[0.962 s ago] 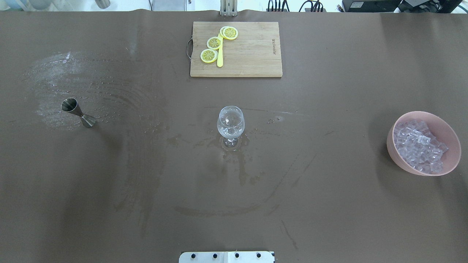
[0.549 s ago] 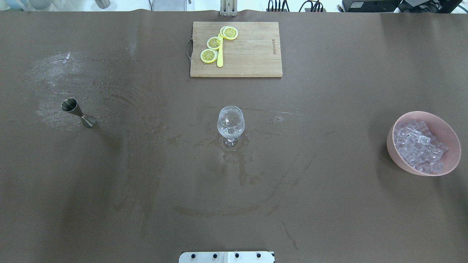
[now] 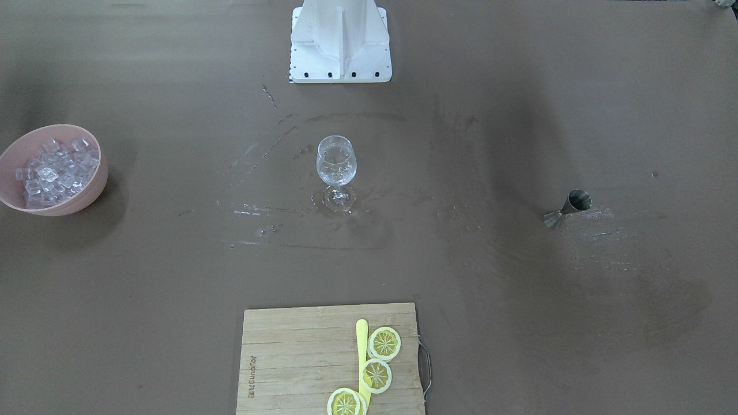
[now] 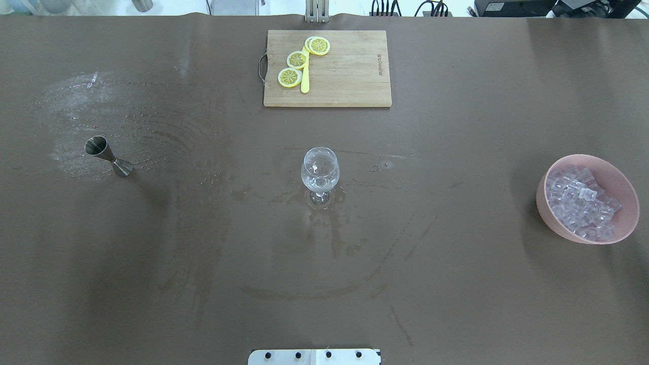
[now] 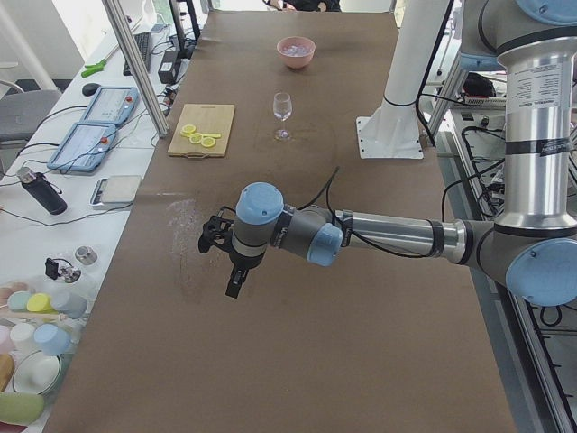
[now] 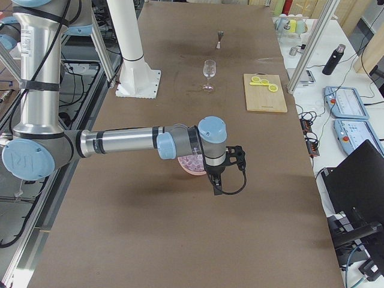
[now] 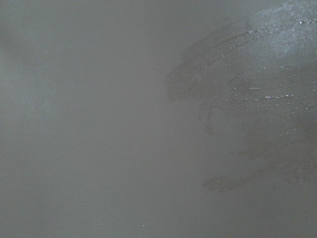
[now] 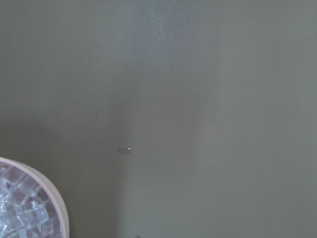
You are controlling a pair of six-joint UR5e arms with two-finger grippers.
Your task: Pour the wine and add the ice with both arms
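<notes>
Sadly, cutting board (image 4: 345, 76) stamp (image 4: 379, 65) illegible; left and right jaws' opening likewise indiscernible.

Around the wine glass (image 4: 320, 170): jigger (image 4: 108, 156) on the robot's left, bowl (image 4: 546, 212) holding ice (image 4: 578, 200) on its right, cutting board (image 4: 350, 76) beyond it.

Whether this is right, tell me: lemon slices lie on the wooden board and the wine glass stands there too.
Wrong: the overhead view shows the wine glass on the table, apart from the board. The lemon slices do lie there.
</notes>
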